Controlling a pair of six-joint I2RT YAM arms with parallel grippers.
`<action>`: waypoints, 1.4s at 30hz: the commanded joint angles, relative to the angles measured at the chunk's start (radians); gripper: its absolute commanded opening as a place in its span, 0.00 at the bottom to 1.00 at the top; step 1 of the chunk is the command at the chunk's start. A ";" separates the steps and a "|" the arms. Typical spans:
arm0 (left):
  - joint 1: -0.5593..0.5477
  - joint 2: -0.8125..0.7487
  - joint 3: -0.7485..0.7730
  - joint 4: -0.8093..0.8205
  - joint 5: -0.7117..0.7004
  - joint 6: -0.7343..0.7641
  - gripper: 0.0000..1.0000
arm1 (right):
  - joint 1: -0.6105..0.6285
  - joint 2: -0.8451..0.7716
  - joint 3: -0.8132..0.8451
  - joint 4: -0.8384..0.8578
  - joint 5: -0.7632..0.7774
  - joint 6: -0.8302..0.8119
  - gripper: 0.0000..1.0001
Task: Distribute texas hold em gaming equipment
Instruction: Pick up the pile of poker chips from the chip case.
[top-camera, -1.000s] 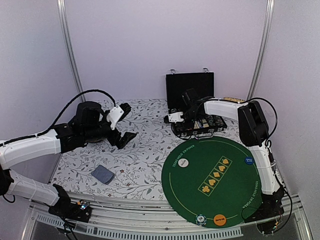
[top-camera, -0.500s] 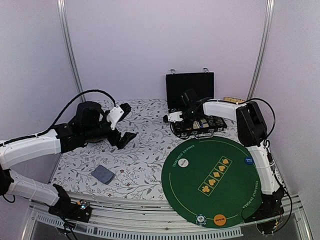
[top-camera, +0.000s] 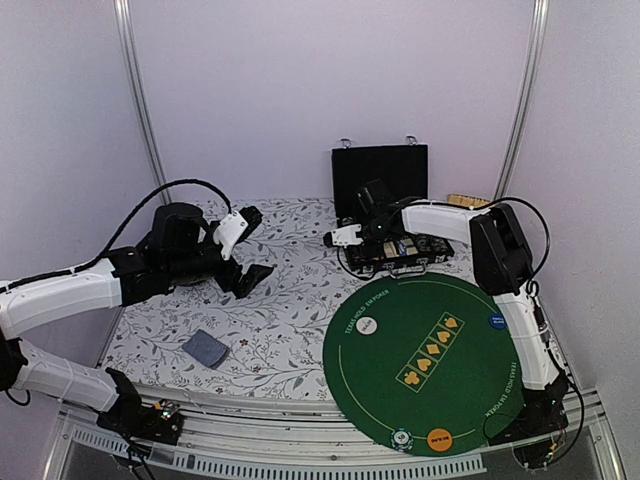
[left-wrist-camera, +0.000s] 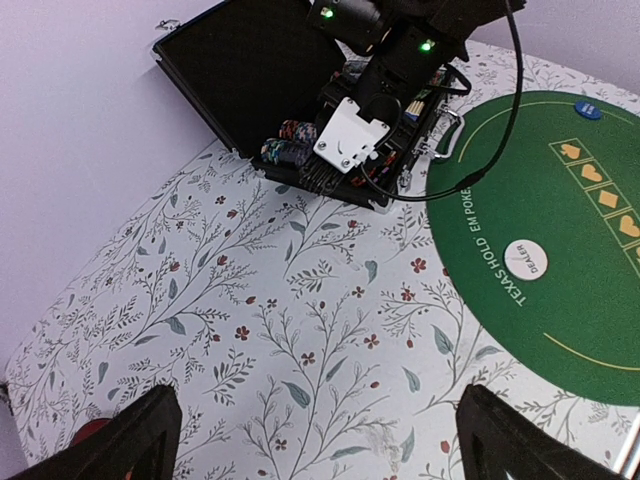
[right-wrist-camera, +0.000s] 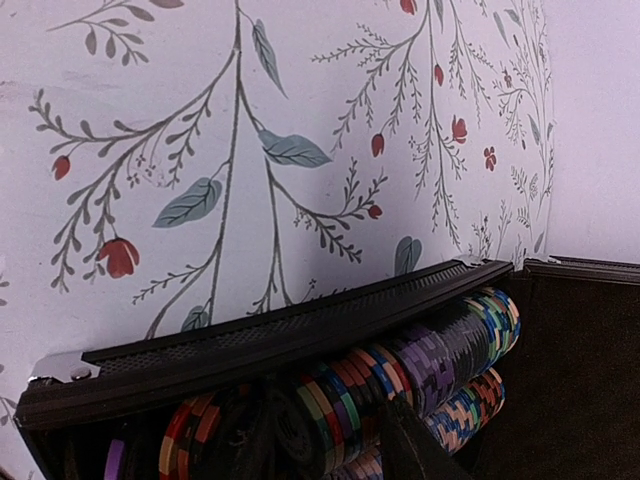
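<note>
An open black case (top-camera: 380, 180) at the back holds rows of striped poker chips (right-wrist-camera: 440, 350). My right gripper (top-camera: 362, 234) reaches into the case. In the right wrist view its fingers (right-wrist-camera: 411, 446) sit on either side of a short stack of chips in the near row, and the gripper (right-wrist-camera: 348, 435) opens slightly. The green round mat (top-camera: 400, 400) bears a white disc (top-camera: 367, 325), a blue disc (top-camera: 498, 321), an orange disc (top-camera: 438, 437) and one chip (top-camera: 402, 438). A blue-grey card deck (top-camera: 205, 348) lies at front left. My left gripper (top-camera: 245, 250) is open and empty above the cloth.
The floral cloth (left-wrist-camera: 300, 330) covers the table. The case lid stands upright behind the chips. A tan woven piece (top-camera: 468, 200) lies behind the right arm. A red object (left-wrist-camera: 90, 428) peeks in at the left wrist view's lower left edge. Metal posts stand at the back corners.
My right gripper has shifted a little to the left along the case's front row of chips. The left arm has not moved.
</note>
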 joint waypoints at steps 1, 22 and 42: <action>0.005 -0.004 -0.003 0.010 0.011 0.001 0.98 | 0.025 0.044 -0.079 -0.200 -0.026 0.026 0.36; 0.004 -0.002 -0.006 0.014 0.011 -0.001 0.98 | 0.032 0.067 -0.053 -0.263 -0.115 0.036 0.35; 0.004 -0.004 -0.004 0.013 0.012 -0.003 0.98 | 0.032 0.024 0.003 -0.256 -0.036 0.100 0.03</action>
